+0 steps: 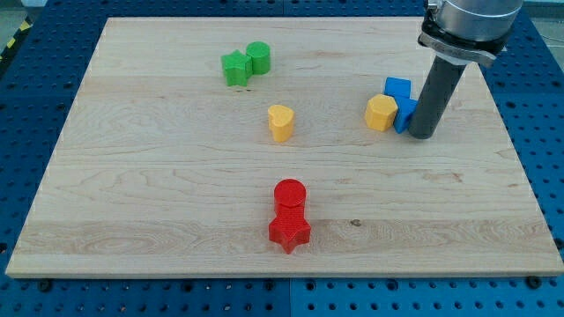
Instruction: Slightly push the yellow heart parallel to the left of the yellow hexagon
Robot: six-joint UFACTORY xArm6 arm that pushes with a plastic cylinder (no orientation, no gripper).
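The yellow heart [280,122] stands near the middle of the wooden board [132,194]. The yellow hexagon [381,113] sits to the view's right of it, about level with it and slightly higher in the view. Two blue blocks touch the hexagon: one [397,88] just above it, and one [406,114] on its right side. My tip [421,135] rests on the board just right of the lower blue block, far to the right of the yellow heart.
A green star [235,68] and a green cylinder [258,58] sit together at the upper left. A red cylinder [289,194] and a red star [289,231] sit together at the lower middle. The board lies on a blue perforated table [546,132].
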